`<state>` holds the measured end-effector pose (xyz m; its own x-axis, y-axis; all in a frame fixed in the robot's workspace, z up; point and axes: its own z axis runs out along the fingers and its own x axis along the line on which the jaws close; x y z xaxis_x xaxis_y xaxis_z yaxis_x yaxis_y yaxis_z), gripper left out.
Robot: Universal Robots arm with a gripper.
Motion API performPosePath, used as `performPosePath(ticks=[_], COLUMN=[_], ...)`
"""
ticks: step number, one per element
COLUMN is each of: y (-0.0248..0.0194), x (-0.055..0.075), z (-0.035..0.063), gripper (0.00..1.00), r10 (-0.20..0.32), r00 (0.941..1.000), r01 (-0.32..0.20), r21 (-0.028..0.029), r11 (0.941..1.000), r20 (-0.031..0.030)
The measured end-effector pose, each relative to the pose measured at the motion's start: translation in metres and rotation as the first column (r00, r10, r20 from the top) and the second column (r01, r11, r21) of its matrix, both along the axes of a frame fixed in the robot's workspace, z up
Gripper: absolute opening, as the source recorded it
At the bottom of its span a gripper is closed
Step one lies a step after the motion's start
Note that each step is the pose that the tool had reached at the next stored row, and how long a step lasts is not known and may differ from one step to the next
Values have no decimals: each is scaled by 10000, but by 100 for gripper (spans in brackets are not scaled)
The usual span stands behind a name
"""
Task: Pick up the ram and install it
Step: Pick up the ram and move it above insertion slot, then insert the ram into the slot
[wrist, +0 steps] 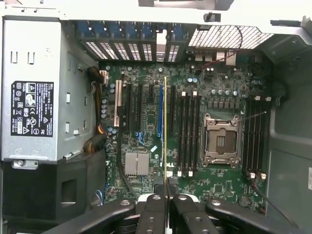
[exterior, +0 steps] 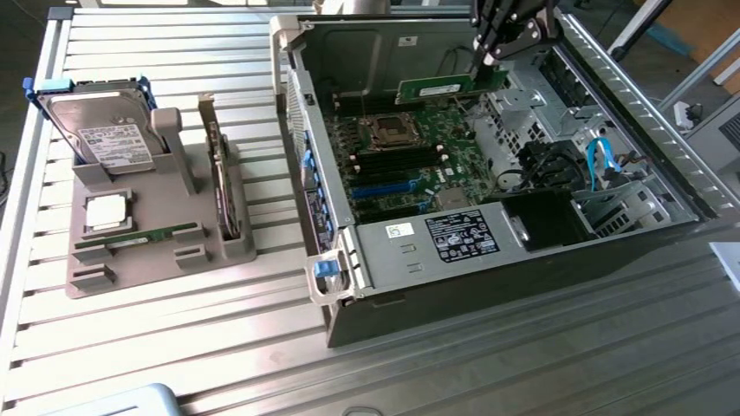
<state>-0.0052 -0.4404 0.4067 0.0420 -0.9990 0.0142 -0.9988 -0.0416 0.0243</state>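
Observation:
My gripper (exterior: pixel 494 62) hangs over the far part of the open computer case (exterior: pixel 318 186), shut on the ram (exterior: pixel 445 87), a long thin green board held level above the motherboard (exterior: pixel 405 165). In the wrist view the ram (wrist: pixel 165 131) shows edge-on as a thin line running out from between the black fingers (wrist: pixel 152 210) of the gripper (wrist: pixel 167 202). It hangs above the board between the blue expansion slot (wrist: pixel 160 109) and a bank of black memory slots (wrist: pixel 187 131), beside the empty processor socket (wrist: pixel 222 141). It is apart from the slots.
A grey holder (exterior: pixel 151 251) at the exterior view's left carries a hard drive (exterior: pixel 104 130), a silver processor chip (exterior: pixel 107 212), a green stick (exterior: pixel 162 236) and an upright expansion card (exterior: pixel 220 178). The power supply (exterior: pixel 463 236) and blue cables (exterior: pixel 601 165) crowd the case.

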Motion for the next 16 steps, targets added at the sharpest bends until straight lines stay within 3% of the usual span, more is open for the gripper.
performPosePath(ticks=[10, 16], y=[43, 43], x=[1, 0], z=[-176, -177], gripper=[12, 12], r10=[1, 0], r00=[10000, 10000], r01=[-1, 0], r21=[0, 0], r11=[10000, 10000], r20=[0, 0])
